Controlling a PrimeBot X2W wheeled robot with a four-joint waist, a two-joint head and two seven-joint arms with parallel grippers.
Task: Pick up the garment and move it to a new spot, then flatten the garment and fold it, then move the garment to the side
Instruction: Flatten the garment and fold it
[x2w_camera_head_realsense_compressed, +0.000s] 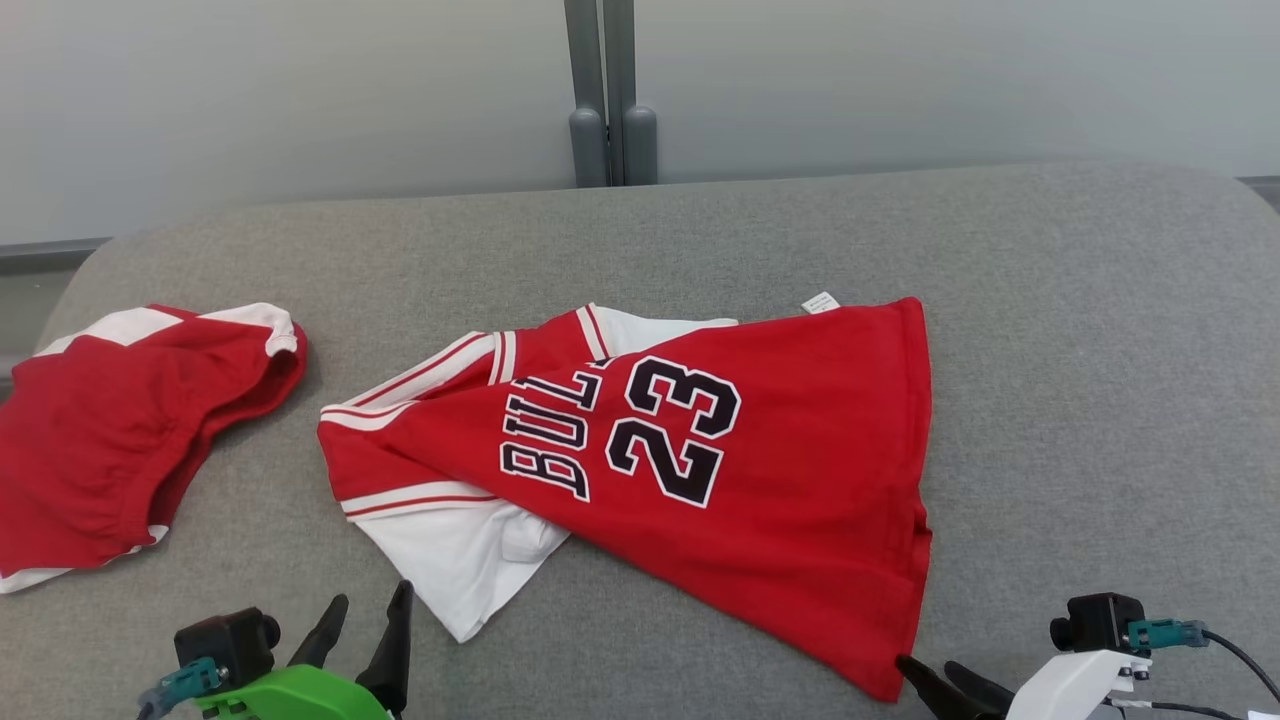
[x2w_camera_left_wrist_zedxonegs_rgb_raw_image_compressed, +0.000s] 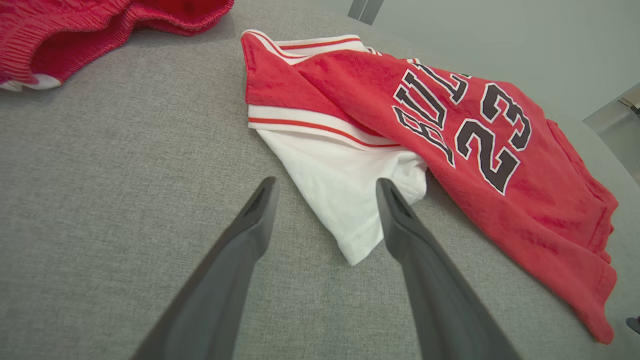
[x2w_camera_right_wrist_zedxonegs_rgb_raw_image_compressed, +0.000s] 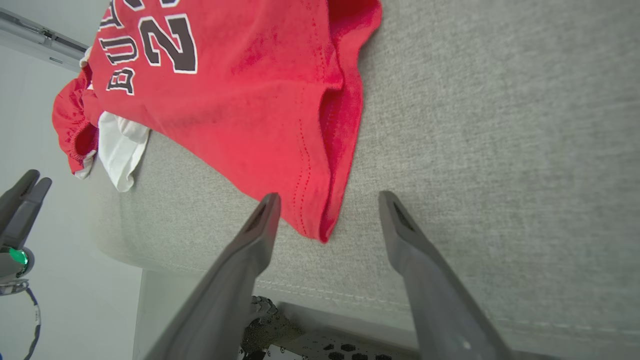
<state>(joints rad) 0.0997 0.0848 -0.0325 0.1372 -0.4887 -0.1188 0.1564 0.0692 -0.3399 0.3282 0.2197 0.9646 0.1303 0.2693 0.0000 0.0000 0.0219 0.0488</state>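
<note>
Sprawling over the middle of a grey pad (x2w_camera_head_realsense_compressed: 1080, 330), a red jersey (x2w_camera_head_realsense_compressed: 790, 480) lies rumpled and doubled on itself, number facing up, hem toward 3 o'clock and sleeves toward 9. Red shorts (x2w_camera_head_realsense_compressed: 110, 450) sit well apart at 9 o'clock, by the pad's edge. By the look of it the job is barely begun: the jersey is neither flat nor folded, and neither gripper holds it. The left gripper (x2w_camera_head_realsense_compressed: 370, 600), at 7 o'clock, has its fingers spread and pointed at the white sleeve (x2w_camera_head_realsense_compressed: 450, 560) just beyond them. The right gripper (x2w_camera_head_realsense_compressed: 930, 668), at 5 o'clock, is likewise spread, its tips just beside the hem corner (x2w_camera_head_realsense_compressed: 885, 685). That corner lies near the pad's front edge, leaving little margin there. Bare pad opens at 3 and 12 o'clock, likely the best room for a new spot. A white label (x2w_camera_head_realsense_compressed: 820, 302) pokes out at 2 o'clock.
</note>
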